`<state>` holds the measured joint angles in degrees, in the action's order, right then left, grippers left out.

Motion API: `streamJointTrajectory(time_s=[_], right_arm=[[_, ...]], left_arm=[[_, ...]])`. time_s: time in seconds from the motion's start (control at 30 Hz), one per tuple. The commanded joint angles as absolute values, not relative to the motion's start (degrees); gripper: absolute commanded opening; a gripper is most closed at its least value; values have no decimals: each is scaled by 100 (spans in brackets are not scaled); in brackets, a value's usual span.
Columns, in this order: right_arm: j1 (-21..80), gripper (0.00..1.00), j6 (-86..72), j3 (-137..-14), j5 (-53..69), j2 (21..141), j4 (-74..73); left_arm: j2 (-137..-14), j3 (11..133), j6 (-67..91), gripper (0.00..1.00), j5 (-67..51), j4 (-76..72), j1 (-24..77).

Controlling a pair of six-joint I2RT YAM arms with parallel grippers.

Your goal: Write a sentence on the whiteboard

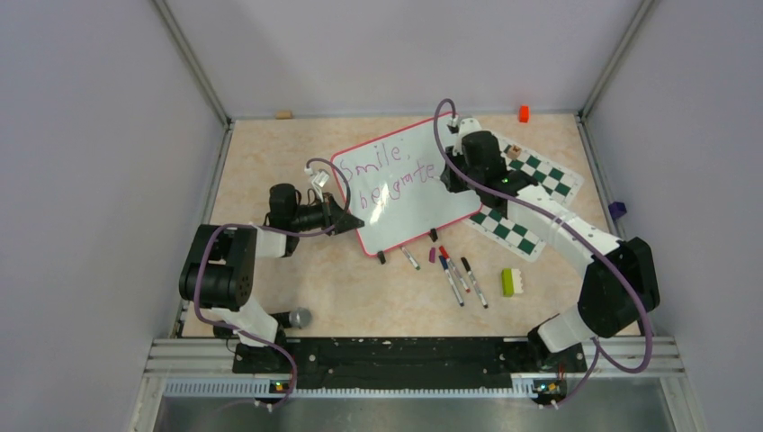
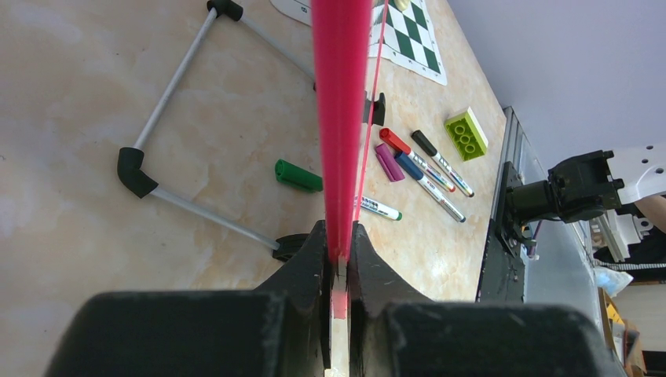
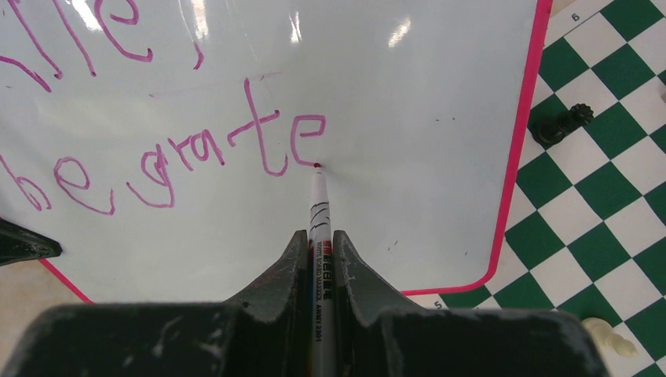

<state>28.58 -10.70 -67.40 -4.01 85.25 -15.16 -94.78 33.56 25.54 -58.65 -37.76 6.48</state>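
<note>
The whiteboard [image 1: 416,214] sits mid-surface between my two arms, turned at an angle, with the chess mat [image 1: 543,176] just beyond its right edge. My left fingers [image 2: 339,237] are pinched shut on its red rim. That wrist view looks straight along the edge, with a grey stand frame [image 2: 169,82] showing below, so I judge the board is tipped up, not flat.

My right fingers [image 3: 318,239] are clamped on a marker [image 3: 319,206]. Its tip touches the board right at the tail of the last letter.

The sentence [image 3: 263,145] so far reads "Smile," on the top line and "be grate" on the second, in purple-pink strokes that are wobbly but legible. The "e" looks complete.

I'd put the writing at well past half. The second line stops mid-word, and "grateful" seems the likely target, so a few letters are left, plus whatever closes the sentence. There is plenty of blank white to the right of the tip before the rim, so the rest should fit on this line.

The spare markers [image 1: 457,277] lie untouched on the surface near the board's front edge.
</note>
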Motion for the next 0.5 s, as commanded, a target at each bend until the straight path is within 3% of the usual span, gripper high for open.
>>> streamJointTrajectory(time_s=[0.0,0.47], right_arm=[[2829,0,-1101,-6918,-821,8532,-1556],[2662,0,-1105,-6955,-808,7935,-1270]], left_arm=[[-9709,3291,2461,0,-5414,-3059,712],[-9709,3294,2461,0,-5414,-3059,714]])
